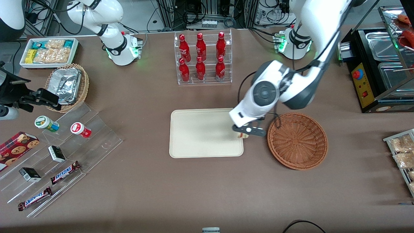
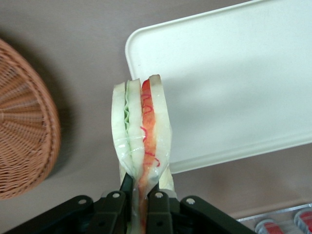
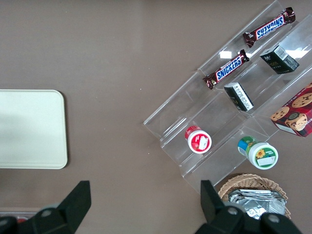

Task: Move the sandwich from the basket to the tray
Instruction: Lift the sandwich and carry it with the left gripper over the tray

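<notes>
We've got the claw (image 1: 245, 133) pinching the sandwich (image 2: 141, 127) by its wrapped end, fingers (image 2: 158, 210) pressed tight on it, wedge hanging in the air. Just under it we see the tray (image 1: 200, 133), its near edge right below the bread. The basket (image 1: 297, 140) sits close beside the claw, toward the working arm's end.

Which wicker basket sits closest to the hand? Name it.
The reddish-brown basket, empty, beside the tray and the hand, which is shut on the sandwich. The tan basket holds foil and lies toward the parked arm's end.
</notes>
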